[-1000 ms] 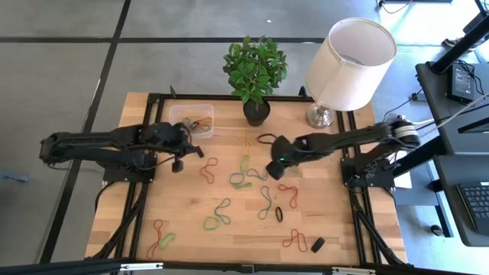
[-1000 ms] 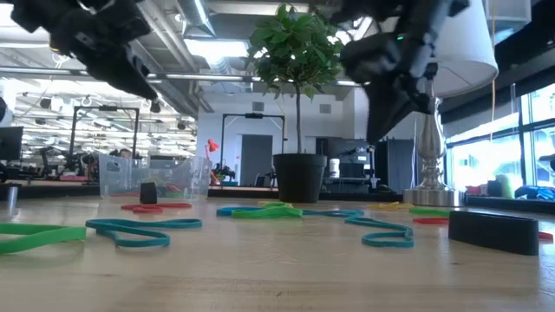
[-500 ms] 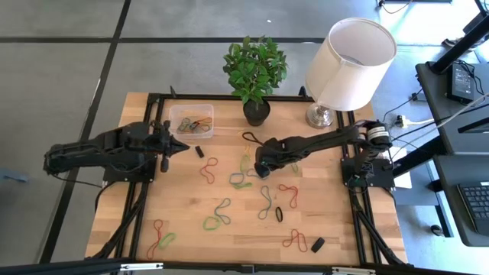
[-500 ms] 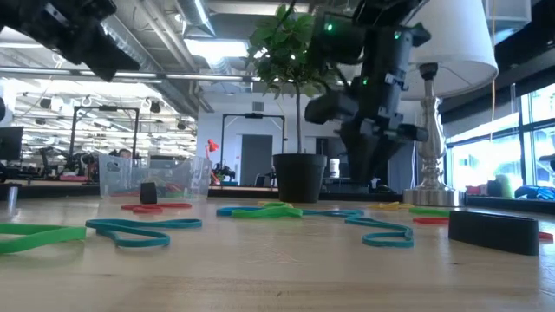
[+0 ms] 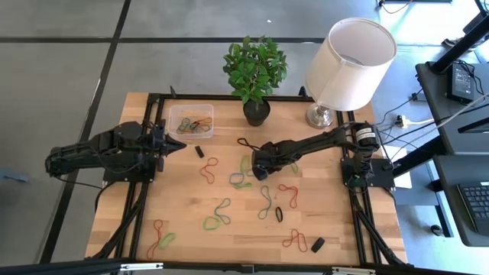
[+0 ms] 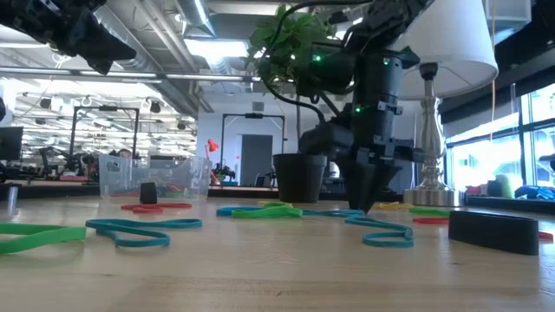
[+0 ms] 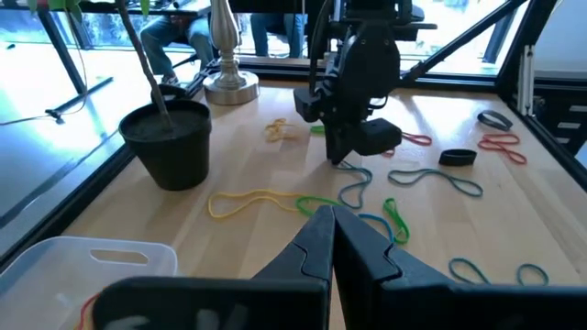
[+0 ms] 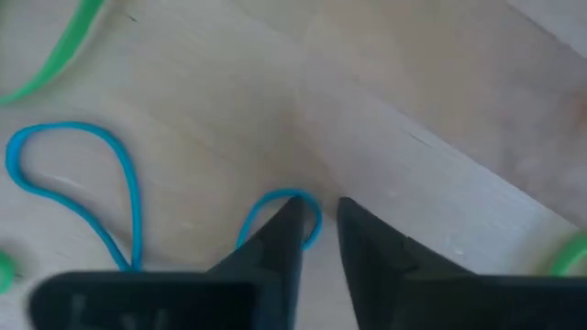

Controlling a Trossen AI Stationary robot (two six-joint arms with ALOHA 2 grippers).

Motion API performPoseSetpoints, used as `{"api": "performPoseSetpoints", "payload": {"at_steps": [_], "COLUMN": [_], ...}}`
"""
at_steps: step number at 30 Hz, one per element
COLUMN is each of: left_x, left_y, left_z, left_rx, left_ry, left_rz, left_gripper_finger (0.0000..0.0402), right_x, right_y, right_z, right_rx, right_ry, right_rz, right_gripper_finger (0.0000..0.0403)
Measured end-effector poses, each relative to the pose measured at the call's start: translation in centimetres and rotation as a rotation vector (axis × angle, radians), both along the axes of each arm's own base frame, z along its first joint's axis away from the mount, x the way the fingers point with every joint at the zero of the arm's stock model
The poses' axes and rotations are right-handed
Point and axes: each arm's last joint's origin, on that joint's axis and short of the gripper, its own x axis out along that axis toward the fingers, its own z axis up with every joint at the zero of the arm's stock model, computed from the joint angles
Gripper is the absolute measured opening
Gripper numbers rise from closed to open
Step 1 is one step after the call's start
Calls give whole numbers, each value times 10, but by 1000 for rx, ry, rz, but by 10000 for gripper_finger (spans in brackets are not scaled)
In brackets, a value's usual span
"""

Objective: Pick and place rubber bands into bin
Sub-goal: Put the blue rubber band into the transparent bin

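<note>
About seventeen rubber bands (image 5: 221,213) lie loose on the tabletop (image 5: 183,206); several, perhaps four, sit in the bin (image 5: 192,122). Right gripper (image 5: 257,173) fingers slightly parted at a blue band (image 8: 78,197); left gripper (image 5: 180,143) clenched empty.

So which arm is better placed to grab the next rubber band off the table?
The right. The right gripper is down at the table, fingers slightly apart over a blue rubber band mid-table. The left gripper is shut, raised beside the bin, away from loose bands.

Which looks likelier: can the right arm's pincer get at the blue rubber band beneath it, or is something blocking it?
Probably yes. The right pincer is down at the table with its jaws slightly apart, one finger already at the blue rubber band. Bare wood surrounds the loop, with other bands close by.
</note>
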Motion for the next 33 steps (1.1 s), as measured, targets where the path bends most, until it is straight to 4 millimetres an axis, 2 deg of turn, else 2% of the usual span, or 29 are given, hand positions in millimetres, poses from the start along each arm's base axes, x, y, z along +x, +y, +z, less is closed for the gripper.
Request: {"api": "performPoseSetpoints", "payload": {"at_steps": [4, 7, 10, 14, 18, 24, 28, 33], "left_x": [0, 0, 4, 17, 37, 78, 105, 138], "left_y": [0, 0, 1, 4, 7, 12, 13, 15], "left_z": [0, 0, 1, 5, 10, 15, 17, 17], "left_rx": [8, 53, 39, 34, 40, 61, 78, 83], "left_ry": [1, 9, 3, -25, -71, -188, -290, -313], "left_rz": [-2, -10, 0, 3, 3, -13, -24, -9], "left_gripper_finger": [2, 6, 21, 63, 118, 181, 198, 199], "right_x": [-1, -2, -3, -5, -3, 10, 17, 18], "right_y": [2, 2, 3, 0, -5, -13, -17, -19], "right_z": [5, 14, 45, 86, 132, 183, 214, 244], "right_rx": [-2, 7, -18, -106, -190, -339, -453, -569], "right_ry": [-11, -51, -149, -273, -407, -511, -569, -606], "right_rz": [38, 46, 73, 143, 265, 481, 605, 722], "right_gripper_finger": [11, 10, 3, 2, 2, 1, 1, 1]}}
